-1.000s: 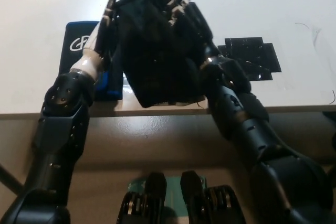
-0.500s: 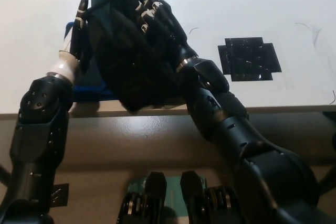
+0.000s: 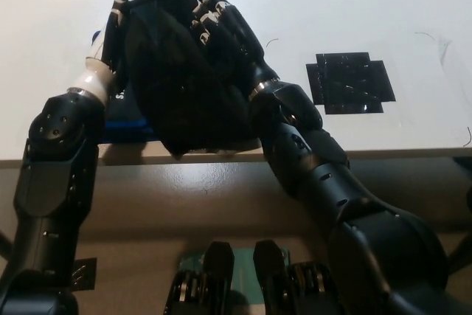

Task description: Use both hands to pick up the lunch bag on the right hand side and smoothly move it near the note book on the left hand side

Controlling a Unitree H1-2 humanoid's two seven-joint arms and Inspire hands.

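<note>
Far left: left hand (image 3: 110,27) presses flat against the left side of the lunch bag (image 3: 184,86), w/ only a sliver of it showing, so whether it's actually curled round the fabric or just bracing it I can't tell. Under and behind that wrist, a blue notebook (image 3: 125,119) lies on the table (image 3: 59,5) near the front edge, mostly hidden by arm and bag; only a blue strip shows. Centre: the bag is dark, soft, bulky, held up off the tabletop btwn both hands, its lower end hanging over the front edge area and overlapping the notebook from this angle. Can't tell how high it sits above the surface. Just right of it: right hand (image 3: 221,23) is clamped on the bag's right upper side, fingers wrapped over the fabric. Further right, well apart from the bag, a black tape patch (image 3: 350,82) sits on the table, nothing on it. Step, as I read it: carry phase is about finished, bag already at the notebook end, so placement is in hand. Next move prob calls for lowering both hands together, evenly, so the bag lands beside the notebook rather than on it, fully on the table and not off the lip, then letting go both sides.
</note>
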